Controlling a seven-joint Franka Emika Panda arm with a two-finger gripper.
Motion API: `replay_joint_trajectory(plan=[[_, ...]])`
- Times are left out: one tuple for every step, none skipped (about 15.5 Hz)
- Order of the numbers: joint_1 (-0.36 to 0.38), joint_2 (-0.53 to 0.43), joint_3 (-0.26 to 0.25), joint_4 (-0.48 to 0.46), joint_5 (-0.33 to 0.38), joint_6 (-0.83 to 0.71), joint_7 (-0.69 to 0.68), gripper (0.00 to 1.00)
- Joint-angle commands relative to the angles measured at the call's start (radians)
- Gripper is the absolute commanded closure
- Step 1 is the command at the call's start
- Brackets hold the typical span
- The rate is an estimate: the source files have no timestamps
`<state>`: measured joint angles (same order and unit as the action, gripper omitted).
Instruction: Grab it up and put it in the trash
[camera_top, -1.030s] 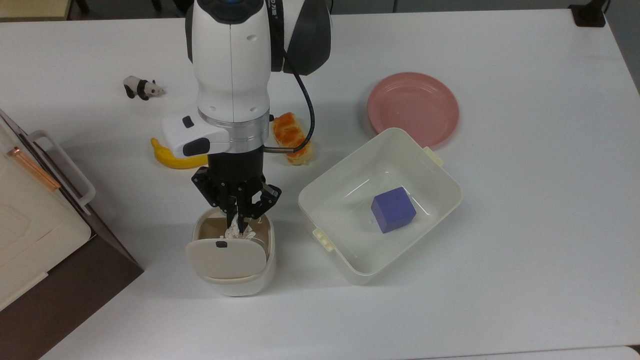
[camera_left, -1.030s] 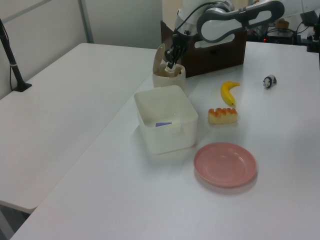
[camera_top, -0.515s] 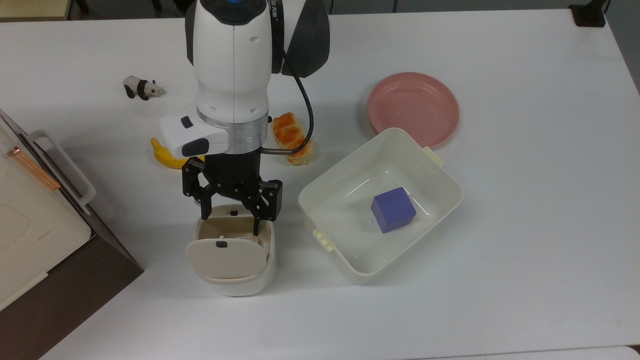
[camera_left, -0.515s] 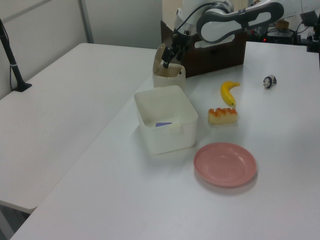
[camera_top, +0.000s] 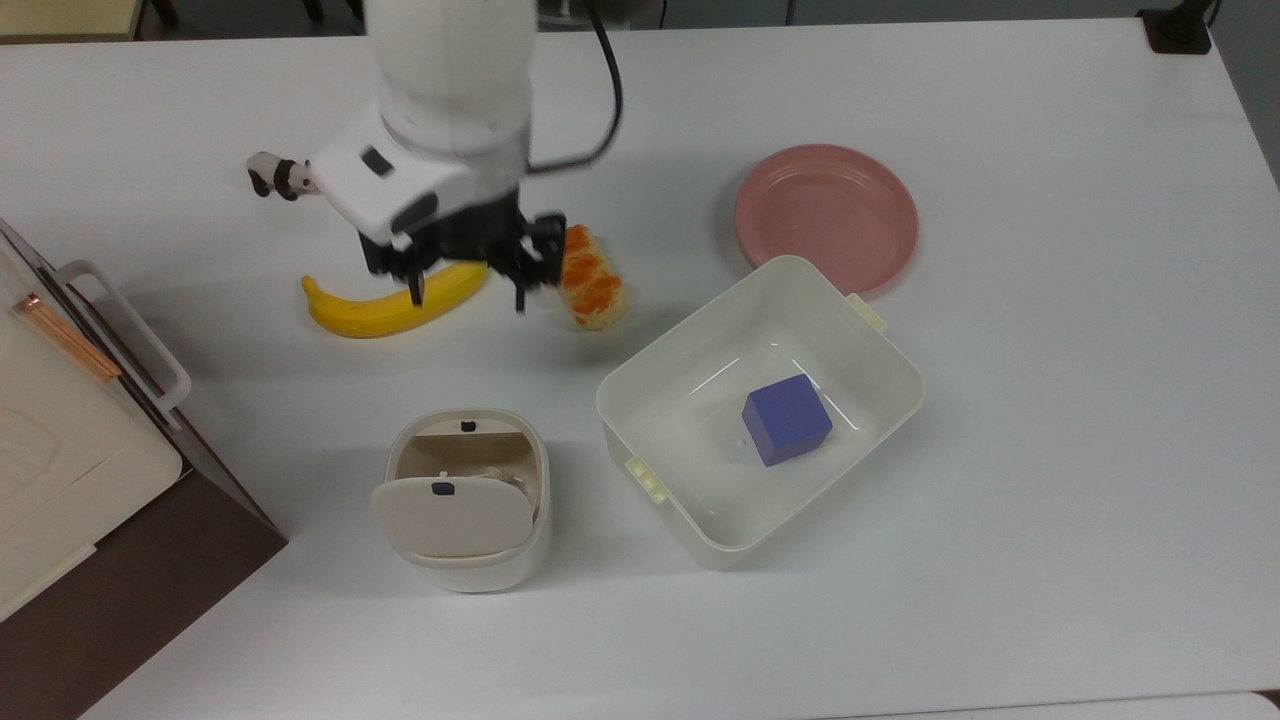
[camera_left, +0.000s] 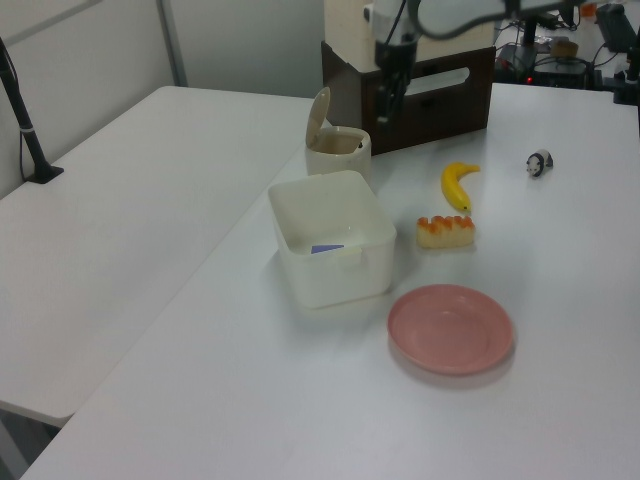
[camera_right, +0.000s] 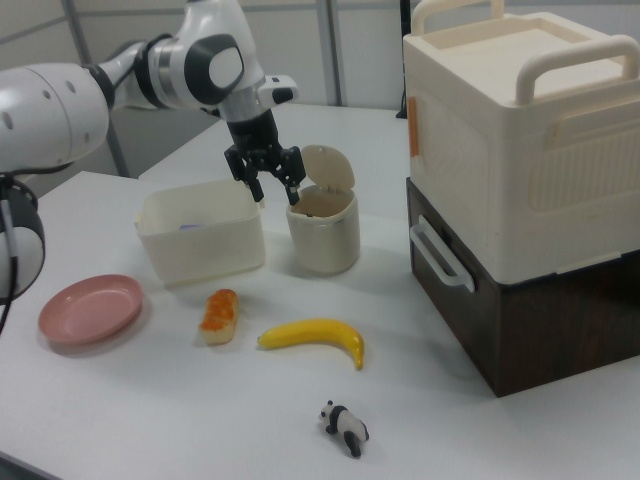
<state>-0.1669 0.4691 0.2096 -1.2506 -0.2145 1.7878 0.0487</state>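
Cream plastic is what the small bin (camera_top: 465, 500) is made of, and its flap lid (camera_top: 452, 515) stands tipped open. Inside the opening, just behind the flap in the top view, a bit of whitish crumpled paper (camera_top: 497, 477) can be seen, so the paper ball seems to lie in the bin already.

The claw (camera_top: 467, 287) is empty, with its two fingers spread apart. In the top view it hangs above the table between the banana (camera_top: 375, 308) and the bread roll (camera_top: 592, 285), well apart from the bin. In the right view it is raised above the bin's rim, near the white tub (camera_right: 200, 235).

I judge that the task is almost finished and that the step in hand is to pull the arm away. To do this well, the arm should go up first and only then sideways, so that the open fingers do not brush the banana or the roll under them. It should also stay away from the flap, because a knock there could tip the light bin. The tub with the blue block (camera_top: 787, 419), the pink plate (camera_top: 826, 215) and the panda toy (camera_right: 345, 427) need no touching.
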Motion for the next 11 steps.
replay_joint_trajectory(plan=[[-0.066, -0.11, 0.007, -0.058, 0.088, -0.096, -0.104, 0.09], [-0.081, -0.127, 0.005, -0.058, 0.113, -0.114, -0.11, 0.05], [-0.094, -0.142, 0.005, -0.055, 0.133, -0.134, -0.119, 0.01], [-0.105, -0.15, 0.005, -0.037, 0.147, -0.152, -0.121, 0.0], [-0.106, -0.15, 0.005, -0.018, 0.149, -0.174, -0.113, 0.0], [-0.108, -0.152, 0.004, -0.006, 0.147, -0.194, -0.11, 0.0], [-0.108, -0.156, 0.005, 0.0, 0.147, -0.206, -0.108, 0.0], [-0.109, -0.164, 0.005, 0.007, 0.149, -0.214, -0.096, 0.0], [-0.109, -0.17, 0.005, 0.007, 0.147, -0.218, -0.093, 0.0], [-0.109, -0.171, 0.004, 0.007, 0.147, -0.215, -0.095, 0.0], [-0.109, -0.172, 0.001, 0.007, 0.156, -0.212, -0.092, 0.0]])
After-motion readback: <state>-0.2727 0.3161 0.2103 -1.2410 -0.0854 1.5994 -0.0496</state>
